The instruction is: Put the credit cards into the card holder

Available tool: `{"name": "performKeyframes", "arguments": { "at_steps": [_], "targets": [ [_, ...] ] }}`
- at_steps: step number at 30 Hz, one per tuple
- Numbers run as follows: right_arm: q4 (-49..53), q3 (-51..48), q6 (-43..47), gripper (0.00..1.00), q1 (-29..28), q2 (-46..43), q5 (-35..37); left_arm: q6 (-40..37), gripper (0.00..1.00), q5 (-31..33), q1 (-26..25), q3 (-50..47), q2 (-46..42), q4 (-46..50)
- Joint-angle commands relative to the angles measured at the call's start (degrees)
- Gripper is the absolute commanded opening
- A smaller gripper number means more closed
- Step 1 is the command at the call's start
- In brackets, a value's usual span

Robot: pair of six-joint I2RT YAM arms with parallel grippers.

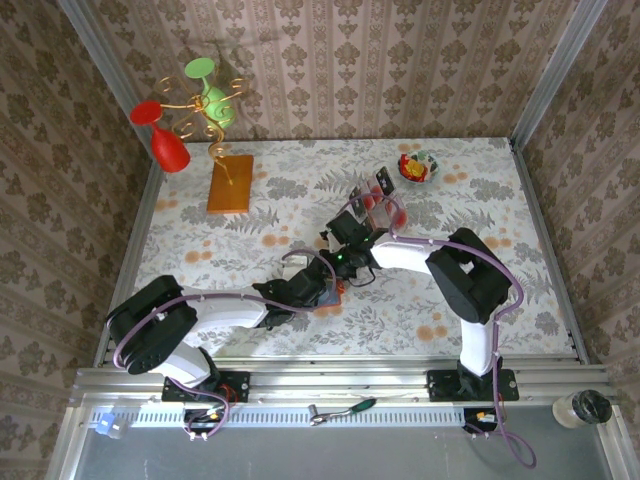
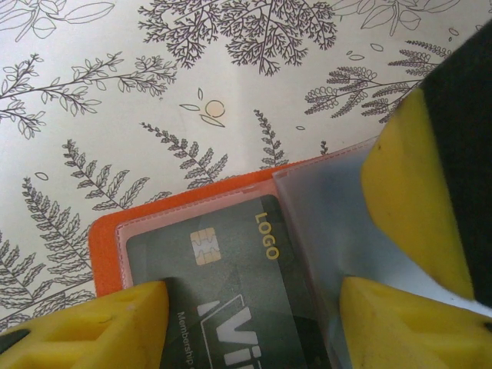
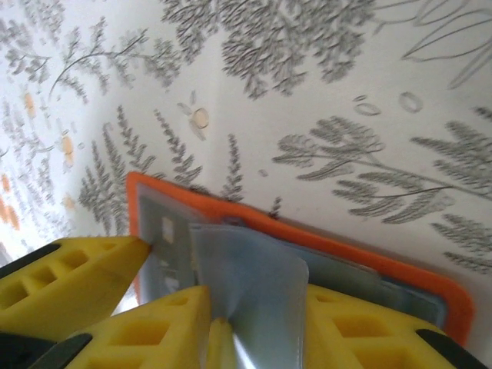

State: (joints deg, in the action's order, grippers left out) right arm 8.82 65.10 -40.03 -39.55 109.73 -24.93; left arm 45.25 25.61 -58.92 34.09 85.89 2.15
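Card holder (image 2: pixel 104 246) is laid open at the table's middle, where both arms meet, orange cover down. One black card (image 2: pixel 231 269) is seen lodged in a clear pocket, chip and gold lettering uppermost. Left gripper (image 2: pixel 254 300) is set low over it, jaws apart, nothing clasped. Its fingers are planted on the holder either side of the card, judged a pinning hold so the wallet is not dragged. Right gripper (image 3: pixel 254 307) is set against the holder from the other side. A clear sleeve (image 3: pixel 254 269) stands up between its fingers, probably to bare a pocket mouth. That sleeve is not actually pinched yet. More cards (image 1: pixel 383 185) are stood in a clear tray (image 1: pixel 372 205) further back, well apart from the holder, so the job is judged far from done.

Surface: pale cloth (image 1: pixel 250 240), printed with ferns and orange blooms, flat, matte. A small bowl (image 1: pixel 418 168) is noted far right, and an orange board (image 1: pixel 230 185) with wire stand far left. Patterned paper is hung on three walls.
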Motion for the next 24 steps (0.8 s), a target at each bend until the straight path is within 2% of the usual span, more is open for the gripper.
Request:
{"name": "performKeyframes", "arguments": {
  "at_steps": [1, 5, 10, 18, 24],
  "targets": [
    [-1.68, 0.06, -1.46, 0.35, 0.0, 0.4, -4.57, 0.01, 0.61, -0.2, -0.59, -1.39, -0.27, 1.24],
    [-2.3, -0.31, -2.39, 0.35, 0.09, -0.64, -5.53, -1.2, 0.62, 0.3, -0.5, -1.0, -3.06, 1.93],
    [-2.33, -0.92, -3.32, 0.41, -0.21, -2.48, -6.14, -3.22, 0.65, 1.61, 0.6, -0.64, -11.95, 4.29],
    [-1.92, -0.68, -5.52, 0.5, -2.83, -4.82, -6.1, -3.69, 0.67, 0.63, 7.35, -5.29, -26.88, 8.0],
    [-1.79, 1.55, -6.85, 0.52, -5.87, -3.12, -5.09, -3.01, 0.67, -0.15, 10.23, -9.12, -33.75, 10.59]
  ]
}}
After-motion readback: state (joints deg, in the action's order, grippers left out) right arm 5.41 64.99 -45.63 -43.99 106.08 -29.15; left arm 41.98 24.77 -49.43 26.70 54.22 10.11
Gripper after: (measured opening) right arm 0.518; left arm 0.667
